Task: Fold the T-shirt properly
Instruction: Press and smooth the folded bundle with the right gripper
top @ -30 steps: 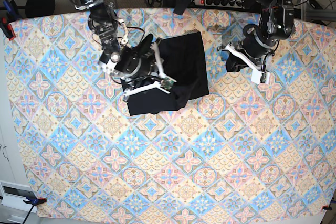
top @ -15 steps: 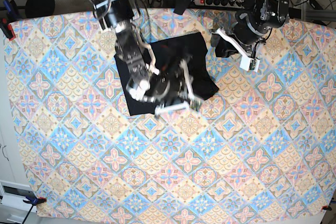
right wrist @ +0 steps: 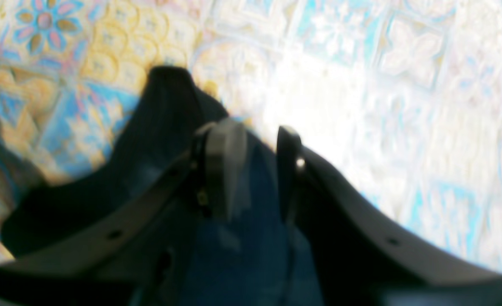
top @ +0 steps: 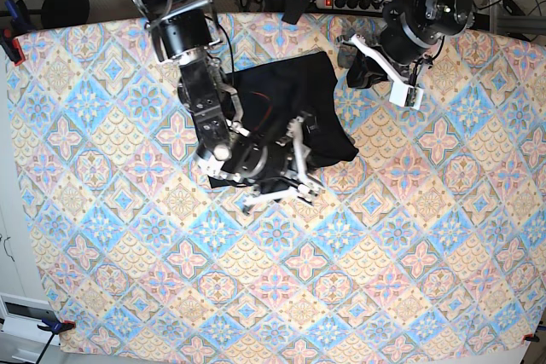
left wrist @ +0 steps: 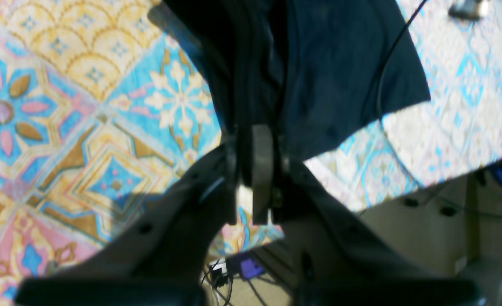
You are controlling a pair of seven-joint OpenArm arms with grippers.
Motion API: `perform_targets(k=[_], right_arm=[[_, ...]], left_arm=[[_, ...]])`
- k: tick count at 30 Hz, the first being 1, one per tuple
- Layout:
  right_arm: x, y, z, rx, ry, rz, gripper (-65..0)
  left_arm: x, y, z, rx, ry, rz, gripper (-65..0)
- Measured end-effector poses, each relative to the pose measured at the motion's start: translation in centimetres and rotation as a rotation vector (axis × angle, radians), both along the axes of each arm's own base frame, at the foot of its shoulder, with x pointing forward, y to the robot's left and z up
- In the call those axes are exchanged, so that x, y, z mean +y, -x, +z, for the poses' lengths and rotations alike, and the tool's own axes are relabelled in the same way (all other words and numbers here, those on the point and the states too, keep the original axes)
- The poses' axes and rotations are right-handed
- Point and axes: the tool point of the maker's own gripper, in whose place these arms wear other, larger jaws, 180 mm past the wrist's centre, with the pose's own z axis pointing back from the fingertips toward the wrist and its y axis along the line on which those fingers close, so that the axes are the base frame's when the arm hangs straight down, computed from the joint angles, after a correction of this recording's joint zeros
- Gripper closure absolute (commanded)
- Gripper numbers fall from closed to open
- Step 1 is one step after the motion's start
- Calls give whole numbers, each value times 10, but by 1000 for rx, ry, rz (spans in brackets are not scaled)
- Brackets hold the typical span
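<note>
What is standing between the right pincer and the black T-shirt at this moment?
Nothing visible. The right pincer is already over the T-shirt, with dark cloth between its fingers. In the base view only the patterned tablecloth surrounds the shirt.

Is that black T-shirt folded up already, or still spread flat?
Partly folded: the T-shirt lies mostly flat and wide on the patterned tablecloth, with a flap sticking out at its right side. Its edges look crooked, not neat.

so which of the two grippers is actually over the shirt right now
The right gripper, reaching over the black T-shirt with cloth between its fingers. The left gripper hangs beside the shirt over the patterned tablecloth.
</note>
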Motion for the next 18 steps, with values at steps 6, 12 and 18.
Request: perform_targets(k=[6, 12, 18], right_arm=[[-46, -21, 1, 2, 6, -145, -93], [-64, -54, 12, -21, 4, -207, -24], [-61, -71, -10, 69, 31, -186, -23]], left_arm=[[-9, -5, 7, -7, 71, 5, -31], [-46, -25, 20, -65, 136, -74, -32], [-70, -14, -16, 50, 167, -119, -32]])
